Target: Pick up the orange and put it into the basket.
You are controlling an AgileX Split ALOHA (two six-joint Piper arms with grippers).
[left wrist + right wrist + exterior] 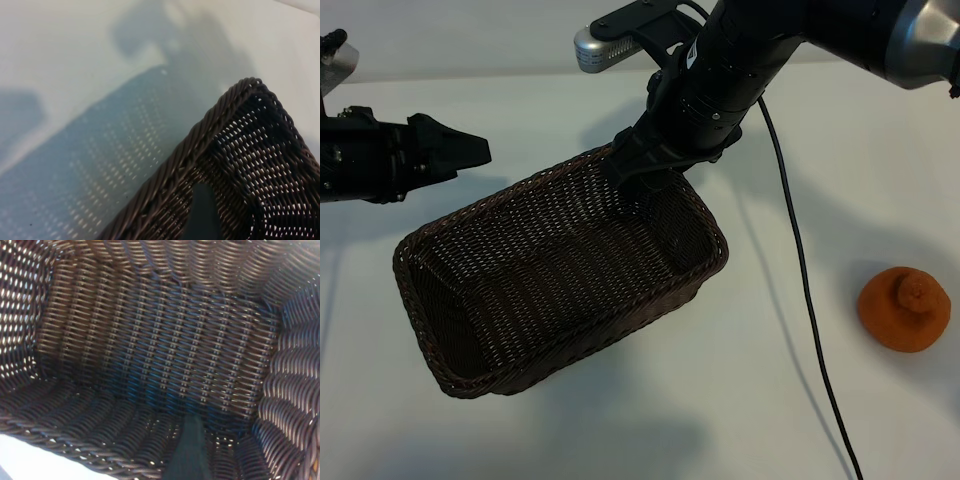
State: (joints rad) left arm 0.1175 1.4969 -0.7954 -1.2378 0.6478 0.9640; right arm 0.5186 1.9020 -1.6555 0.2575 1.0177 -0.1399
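Left claw (470,152) at the far left of the exterior view hangs above the white worktop (740,400), just beside the basket's left end; we see its dark fingers spread apart and holding nothing. At centre we find the basket (460,380), a large rectangular dark-brown wicker container with rounded corners and a braided rim, lying on the worktop; the right wrist view shows mostly woven wall and floor inside it. Right claw (642,192) reaches down over the basket's far rim, near its right-hand corner; we read its jaws as standing wide, gripping nothing. A black cable (810,300) trails across the worktop to the right of the basket. At the far right rests the orange (903,310), round, matte and felt-like, with a small knob on top, well apart from the basket and both claws.
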